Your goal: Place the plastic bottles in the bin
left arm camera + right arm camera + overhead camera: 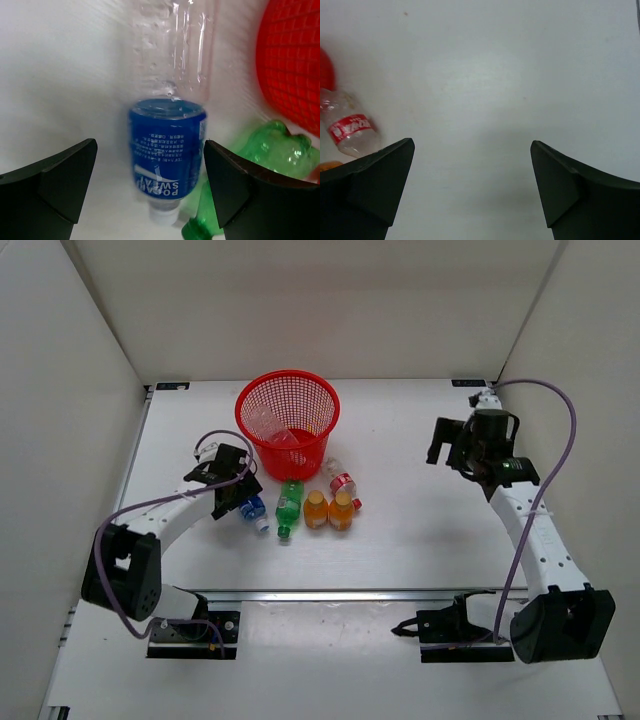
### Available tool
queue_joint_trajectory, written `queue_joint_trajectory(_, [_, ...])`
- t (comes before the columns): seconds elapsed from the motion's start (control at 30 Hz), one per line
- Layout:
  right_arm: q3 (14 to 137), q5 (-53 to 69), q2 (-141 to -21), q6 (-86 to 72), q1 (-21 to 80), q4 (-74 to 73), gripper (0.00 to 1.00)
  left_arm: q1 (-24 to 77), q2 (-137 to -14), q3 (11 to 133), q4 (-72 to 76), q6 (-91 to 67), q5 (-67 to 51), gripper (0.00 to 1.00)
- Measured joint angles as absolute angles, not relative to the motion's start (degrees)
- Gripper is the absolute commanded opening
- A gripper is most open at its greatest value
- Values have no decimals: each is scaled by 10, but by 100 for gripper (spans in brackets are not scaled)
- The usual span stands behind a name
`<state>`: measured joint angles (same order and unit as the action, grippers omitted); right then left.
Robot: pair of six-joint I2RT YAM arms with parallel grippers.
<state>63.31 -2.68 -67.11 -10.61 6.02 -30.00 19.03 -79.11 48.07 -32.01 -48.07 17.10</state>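
The red mesh bin [287, 412] stands at the table's back middle, with a clear bottle [266, 424] lying inside. In front of it lie the blue-labelled bottle [254, 509], the green bottle [289, 506], two orange bottles [316, 510] [341, 510] and the red-labelled clear bottle [342, 483]. My left gripper [236, 498] is open just above the blue-labelled bottle [167, 150], which lies between its jaws with its white cap toward the camera. The green bottle [270, 150] and the bin [292, 60] are to its right. My right gripper [446, 452] is open and empty over bare table.
White walls enclose the table on three sides. The right wrist view shows the red-labelled bottle [350, 130] and the bin's edge [325, 70] at its far left. A metal rail [330, 594] runs along the near edge.
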Motion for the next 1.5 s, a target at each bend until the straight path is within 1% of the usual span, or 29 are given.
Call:
queue_joint_trajectory(0.1, [584, -9, -640, -119, 16, -324, 99, 189, -826, 481, -285, -495, 177, 97])
queue_joint_trajectory(0.2, [561, 3, -610, -123, -8, -330, 100, 195, -852, 481, -263, -508, 190, 90])
queue_joint_trajectory(0.27, [550, 6, -595, -125, -13, -330, 99, 196, -861, 480, -252, -517, 191, 75])
queue_joint_trajectory(0.3, [543, 8, -591, -127, -13, -329, 99, 196, -862, 476, -244, -520, 190, 72])
queue_joint_trajectory(0.37, [528, 14, -586, -133, -14, -328, 99, 189, -858, 468, -231, -528, 189, 57])
queue_joint_trajectory(0.43, [510, 23, -584, -137, -16, -331, 99, 180, -846, 455, -229, -529, 189, 52])
queue_joint_trajectory(0.5, [500, 27, -584, -138, -18, -336, 99, 174, -822, 445, -244, -529, 194, 50])
queue_joint_trajectory(0.53, [497, 29, -584, -139, -19, -339, 99, 173, -805, 445, -263, -528, 204, 51])
queue_joint_trajectory(0.63, [487, 31, -582, -140, -10, -336, 99, 179, -718, 454, -301, -514, 228, 51])
queue_joint_trajectory(0.7, [476, 33, -580, -142, 4, -332, 99, 183, -663, 492, -328, -498, 242, 52])
queue_joint_trajectory(0.77, [465, 38, -579, -144, 26, -328, 100, 190, -635, 561, -333, -474, 257, 50])
queue_joint_trajectory(0.83, [455, 44, -580, -147, 45, -322, 99, 213, -628, 633, -299, -440, 284, 50])
queue_joint_trajectory(0.9, [448, 50, -581, -150, 60, -312, 99, 249, -632, 676, -241, -404, 310, 51])
queue_joint_trajectory(0.97, [443, 57, -584, -151, 72, -303, 99, 277, -651, 710, -191, -372, 313, 52])
queue_joint_trajectory(1.1, [440, 66, -597, -153, 99, -281, 100, 284, -738, 764, -84, -329, 319, 56])
queue_joint_trajectory(1.17, [440, 65, -606, -152, 121, -269, 99, 281, -792, 781, -57, -317, 318, 60])
queue_joint_trajectory(1.2, [440, 63, -610, -152, 130, -265, 99, 280, -821, 790, -53, -312, 315, 66])
queue_joint_trajectory(1.27, [440, 64, -620, -150, 146, -256, 99, 281, -869, 796, -41, -302, 309, 68])
queue_joint_trajectory(1.3, [440, 65, -625, -149, 150, -252, 99, 284, -885, 796, -41, -297, 309, 72])
queue_joint_trajectory(1.33, [440, 67, -628, -148, 152, -248, 99, 289, -901, 796, -43, -291, 308, 87])
queue_joint_trajectory(1.37, [441, 66, -635, -146, 153, -242, 99, 295, -914, 797, -46, -284, 308, 91])
queue_joint_trajectory(1.4, [442, 67, -641, -144, 153, -239, 99, 302, -923, 798, -51, -280, 309, 99])
queue_joint_trajectory(1.5, [464, 62, -675, -129, 164, -236, 99, 319, -927, 801, -60, -272, 311, 99])
